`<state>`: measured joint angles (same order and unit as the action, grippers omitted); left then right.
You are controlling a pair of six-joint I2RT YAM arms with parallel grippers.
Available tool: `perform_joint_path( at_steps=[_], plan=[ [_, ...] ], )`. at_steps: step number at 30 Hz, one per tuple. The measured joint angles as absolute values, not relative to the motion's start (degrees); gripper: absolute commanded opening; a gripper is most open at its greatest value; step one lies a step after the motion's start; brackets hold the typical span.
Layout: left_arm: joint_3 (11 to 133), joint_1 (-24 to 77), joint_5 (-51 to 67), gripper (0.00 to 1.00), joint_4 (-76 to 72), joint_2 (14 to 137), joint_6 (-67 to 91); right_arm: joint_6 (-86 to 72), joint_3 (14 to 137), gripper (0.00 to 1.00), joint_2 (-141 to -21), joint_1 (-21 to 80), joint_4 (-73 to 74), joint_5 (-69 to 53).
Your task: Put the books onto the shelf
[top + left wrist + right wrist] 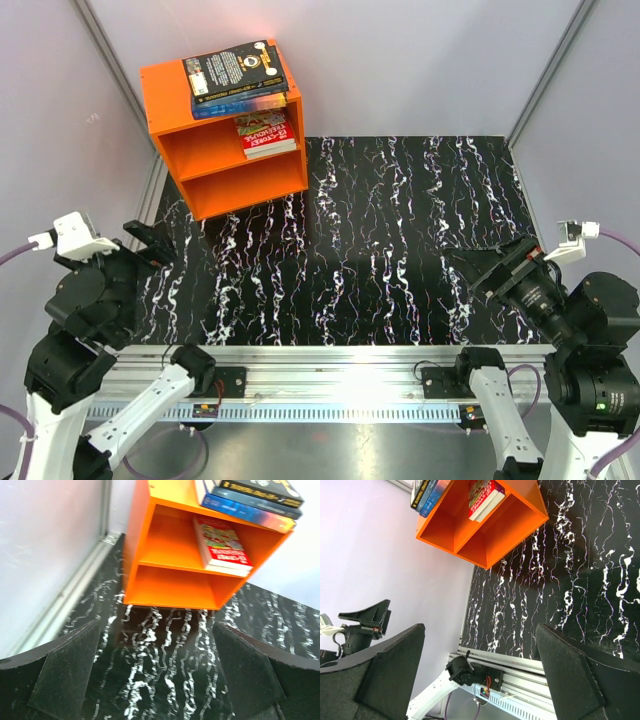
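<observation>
Closest to each wrist lens, black padded fingers: left gripper [155, 645] spread wide, pinching nothing, aimed at the shelf [215, 165] from the table's left side; right gripper [480, 630] likewise spread wide and empty, off at the right side, well apart from it. Between them, black marbled tabletop [400, 230] with white veins. At the far left corner, near the wall, bright orange shelf standing upright with its open front toward the arms. On its top, black book [235, 66] with yellow marks lying flat on a blue book [240, 103]. In the upper compartment, another small stack [268, 135] lying flat at the right side, red on cover and spine; number of books in it hard to tell. Lower compartment showing only orange board.
</observation>
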<state>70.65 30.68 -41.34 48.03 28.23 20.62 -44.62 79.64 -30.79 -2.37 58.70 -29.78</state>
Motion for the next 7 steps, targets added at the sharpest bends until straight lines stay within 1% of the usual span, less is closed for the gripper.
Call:
perform_joint_path(
  at_steps=[7],
  plan=[
    [68.49, 30.68, -43.79, 0.99, 46.76, 28.32, 17.37, -44.99, 78.28, 1.00, -30.39, -2.37, 58.35, -29.43]
  ],
)
